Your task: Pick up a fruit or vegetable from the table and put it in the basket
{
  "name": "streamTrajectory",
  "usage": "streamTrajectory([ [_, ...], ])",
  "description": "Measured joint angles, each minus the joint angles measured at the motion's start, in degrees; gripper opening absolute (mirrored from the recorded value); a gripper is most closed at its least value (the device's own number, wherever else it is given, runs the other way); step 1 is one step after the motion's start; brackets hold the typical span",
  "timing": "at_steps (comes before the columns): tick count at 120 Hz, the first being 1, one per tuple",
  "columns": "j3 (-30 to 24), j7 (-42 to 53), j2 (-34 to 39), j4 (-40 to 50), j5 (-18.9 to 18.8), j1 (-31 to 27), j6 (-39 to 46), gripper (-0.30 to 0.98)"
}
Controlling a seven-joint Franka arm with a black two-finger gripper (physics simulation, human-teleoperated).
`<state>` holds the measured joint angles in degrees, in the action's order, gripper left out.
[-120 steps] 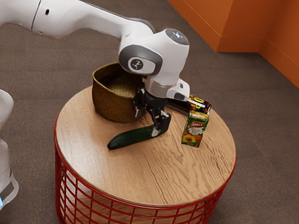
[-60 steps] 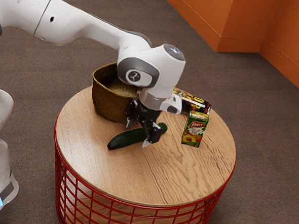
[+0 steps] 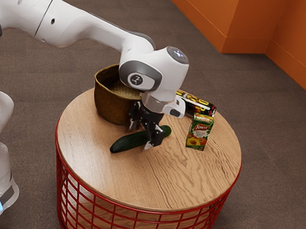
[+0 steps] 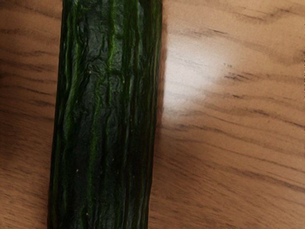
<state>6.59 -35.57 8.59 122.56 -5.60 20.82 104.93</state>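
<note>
My gripper [image 3: 140, 137] is low over the middle of the dark green cucumber [image 3: 124, 143], its fingers open and apart, one on each long side of it. The cucumber lies flat on the round wooden table [image 3: 99, 172]. In the wrist view the cucumber [image 4: 105, 114] runs lengthwise beneath my hand, with bare wood on both sides. Behind the hand, toward the exterior view's upper left, stands the brown woven basket [image 3: 110, 104], partly hidden by the gripper.
A juice carton [image 3: 199, 132] stands upright toward the exterior view's right. Behind it lies a dark box with yellow and red print [image 3: 198, 105], partly covered by the arm. The tabletop has a rounded edge above a red wire frame [image 3: 149, 221].
My hand has moved toward the exterior view's left, from the cucumber's far end to its middle, and turned slightly. Over the last half second it shifted only a little. The cucumber has stayed put.
</note>
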Motion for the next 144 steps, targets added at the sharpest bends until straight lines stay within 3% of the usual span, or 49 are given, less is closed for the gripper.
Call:
streamTrajectory([
  [62,0.89,4.05,0.04,2.66,-2.98,-0.13,4.69,0.69],
  [144,1.22,6.08,-1.25,4.36,-2.80,-1.32,9.42,0.69],
])
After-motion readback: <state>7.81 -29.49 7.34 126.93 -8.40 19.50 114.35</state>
